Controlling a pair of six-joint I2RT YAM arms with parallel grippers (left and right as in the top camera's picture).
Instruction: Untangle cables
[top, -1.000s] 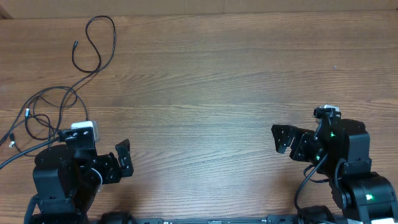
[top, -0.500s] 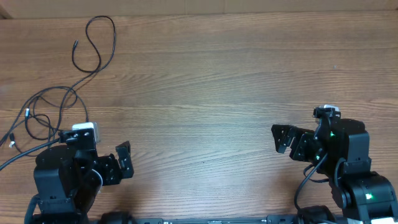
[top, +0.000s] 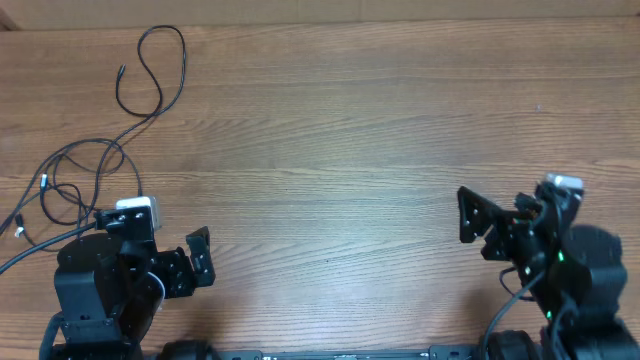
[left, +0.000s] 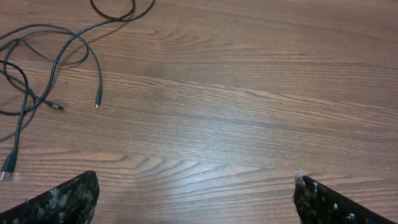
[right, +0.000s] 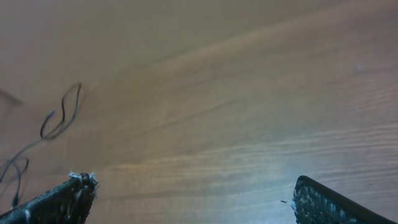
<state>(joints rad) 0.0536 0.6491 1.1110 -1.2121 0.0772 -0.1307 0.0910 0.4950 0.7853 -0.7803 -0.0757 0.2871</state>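
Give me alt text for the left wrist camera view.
Thin black cables lie looped at the upper left of a wooden table. The left gripper hangs open over bare wood, jaws at the bottom corners, holding nothing.

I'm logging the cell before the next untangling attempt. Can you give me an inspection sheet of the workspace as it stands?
Surface: wooden table, bare wood across the middle and right.
Job's things: cables, thin black cords, all at the far left; none is held.
Clutter: nothing seen.
Grippers: left gripper and right gripper both hang high near the front edge, jaws wide apart and empty.
Cables: one open loop sits at the top left and trails down into crossed strands near the left edge. A plug end lies free on the wood.
Surroundings: nothing seen beyond the table.
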